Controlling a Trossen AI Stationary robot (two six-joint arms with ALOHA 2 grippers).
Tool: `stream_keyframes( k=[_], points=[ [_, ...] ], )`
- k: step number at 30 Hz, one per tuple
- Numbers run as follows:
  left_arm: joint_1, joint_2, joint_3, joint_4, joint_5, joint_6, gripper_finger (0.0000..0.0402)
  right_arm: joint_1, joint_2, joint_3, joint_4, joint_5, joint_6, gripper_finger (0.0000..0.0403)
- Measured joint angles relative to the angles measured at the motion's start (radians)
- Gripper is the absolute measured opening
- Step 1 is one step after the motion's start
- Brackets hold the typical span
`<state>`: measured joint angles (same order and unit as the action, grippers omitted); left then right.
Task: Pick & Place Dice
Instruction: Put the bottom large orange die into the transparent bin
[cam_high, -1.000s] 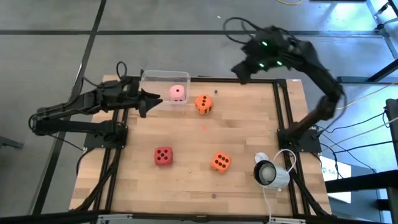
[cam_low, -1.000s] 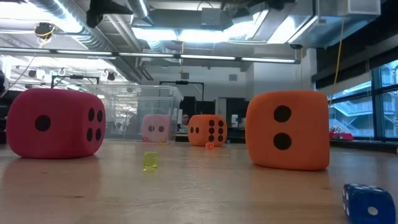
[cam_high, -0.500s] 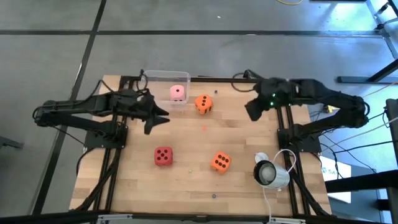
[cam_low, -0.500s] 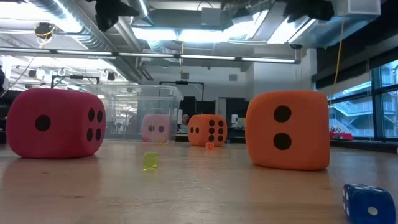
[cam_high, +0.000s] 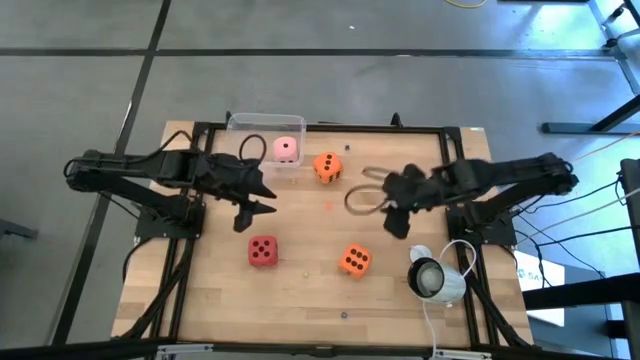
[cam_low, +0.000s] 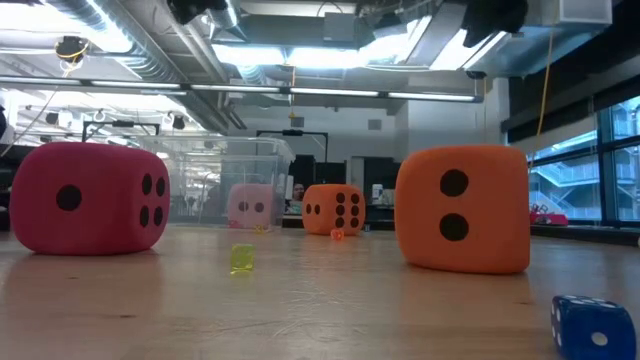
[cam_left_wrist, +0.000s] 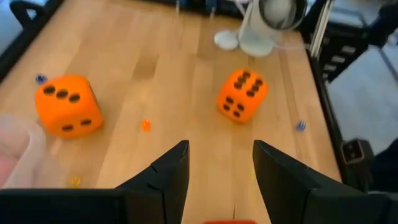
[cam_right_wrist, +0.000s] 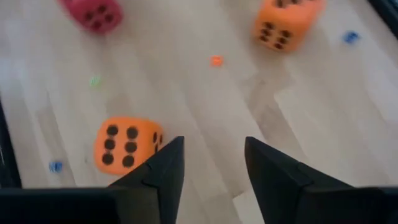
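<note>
While pink die (cam_high: 286, 149) sits in clear box (cam_high: 262, 124), red die (cam_high: 263, 250) and two orange dice (cam_high: 327, 166) (cam_high: 354, 260) still loose on surface (cam_high: 310, 290); left claw (cam_high: 254, 205) and right claw (cam_high: 397, 218) both parted, empty.

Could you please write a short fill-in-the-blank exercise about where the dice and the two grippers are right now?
1. The pale pink die sits inside the clear ____ at the table's far edge.
2. The die nearest the left gripper is the ____ one.
3. The right gripper hangs over the table with its fingers ____ and nothing between them.
4. Outside the box, ____ orange dice lie on the table.

Missing words: box; red; open; two
</note>
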<state>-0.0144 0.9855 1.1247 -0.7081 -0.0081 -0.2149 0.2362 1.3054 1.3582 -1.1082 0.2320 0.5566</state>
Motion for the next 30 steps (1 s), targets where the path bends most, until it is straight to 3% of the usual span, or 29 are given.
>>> stream_keyframes(
  k=[6, 10, 18, 22, 30],
  points=[
    [-0.006, -0.002, -0.003, -0.048, 0.001, -0.104, 0.0168, 0.095, 0.132, 0.0, 0.177, 0.009, -0.29, 0.0211],
    [-0.006, -0.002, -0.003, -0.052, 0.0, -0.142, 0.0168, 0.131, 0.225, 0.0, 0.197, 0.019, -0.444, 0.0232],
    [-0.006, -0.002, -0.003, -0.052, -0.025, -0.148, 0.0168, 0.192, 0.357, 0.0, 0.197, -0.035, -0.567, 0.025],
    [-0.006, -0.002, -0.003, -0.052, -0.026, -0.142, 0.0168, 0.219, 0.384, 0.0, 0.201, -0.092, -0.58, 0.0253],
    [-0.006, -0.002, -0.003, -0.052, -0.026, -0.121, 0.0168, 0.26, 0.389, 0.0, 0.271, -0.083, -0.708, 0.0254]
  ],
)
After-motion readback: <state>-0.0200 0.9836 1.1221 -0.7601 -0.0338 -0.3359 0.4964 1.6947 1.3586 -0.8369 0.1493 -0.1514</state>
